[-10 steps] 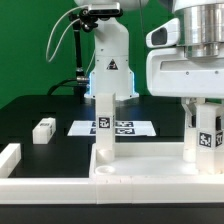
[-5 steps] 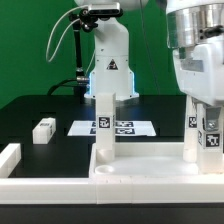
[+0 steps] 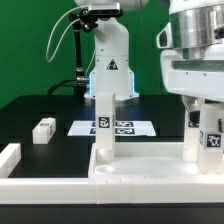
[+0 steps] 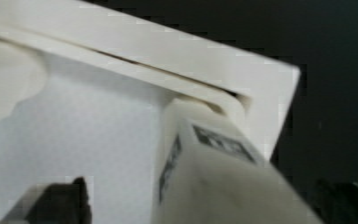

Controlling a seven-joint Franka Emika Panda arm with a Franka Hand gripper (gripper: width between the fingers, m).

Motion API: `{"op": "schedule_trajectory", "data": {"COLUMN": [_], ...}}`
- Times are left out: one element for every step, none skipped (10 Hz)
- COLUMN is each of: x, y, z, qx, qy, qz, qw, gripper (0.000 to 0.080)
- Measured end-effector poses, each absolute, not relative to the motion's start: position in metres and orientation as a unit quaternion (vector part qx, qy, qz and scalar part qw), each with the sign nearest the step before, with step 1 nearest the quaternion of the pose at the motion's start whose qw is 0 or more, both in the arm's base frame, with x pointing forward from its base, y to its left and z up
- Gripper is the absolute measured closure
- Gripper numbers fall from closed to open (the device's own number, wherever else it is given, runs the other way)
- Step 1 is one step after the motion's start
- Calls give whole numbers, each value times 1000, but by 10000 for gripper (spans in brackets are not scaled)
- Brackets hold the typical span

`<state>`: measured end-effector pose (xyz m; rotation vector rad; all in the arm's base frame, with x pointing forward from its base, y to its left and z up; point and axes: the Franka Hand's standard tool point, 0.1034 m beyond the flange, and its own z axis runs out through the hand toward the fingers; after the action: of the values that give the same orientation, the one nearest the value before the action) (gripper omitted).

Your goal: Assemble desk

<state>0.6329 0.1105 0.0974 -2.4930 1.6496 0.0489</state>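
The white desk tabletop tray (image 3: 140, 170) lies at the front of the black table. One square leg (image 3: 103, 122) stands upright in it on the exterior view's left. A second tagged leg (image 3: 205, 138) stands at the tray's corner on the exterior view's right. My gripper (image 3: 205, 108) hangs straight over this leg with its fingers on either side of the leg's top. In the wrist view the leg (image 4: 238, 170) fills the space below my gripper (image 4: 202, 205). A gap shows between one dark finger (image 4: 60, 200) and the leg, so the jaws are open. A loose leg (image 3: 43, 129) lies on the table.
The marker board (image 3: 125, 128) lies flat behind the tray. A low white rail (image 3: 8, 156) sits at the table's edge on the exterior view's left. The arm's base (image 3: 110, 60) stands at the back with a black cable beside it.
My hand has turned about its vertical axis over the right-hand leg. The leg turned slightly at first, then stayed put while the hand turned back. The other parts have not moved.
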Motion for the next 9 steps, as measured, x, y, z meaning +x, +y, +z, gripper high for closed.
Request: {"op": "schedule_trajectory", "data": {"x": [633,628,630,630,632,637,641,641,641], "y": [110,108,107,106,110,114,119,117,117], "z": [99,97,96,96,98,100,99,98,97], "qx": [-836,-861,-880,-909,-952,-982,-990,-990,-988], "qy": [541,502,467,409,297,177,123,126,143], "qz": [-19,-17,-23,-29,-43,-49,-40,-43,-42], "qw": [90,84,82,77,64,50,49,48,49], "gripper": [156,151,151,150,150,150,150,150,150]}}
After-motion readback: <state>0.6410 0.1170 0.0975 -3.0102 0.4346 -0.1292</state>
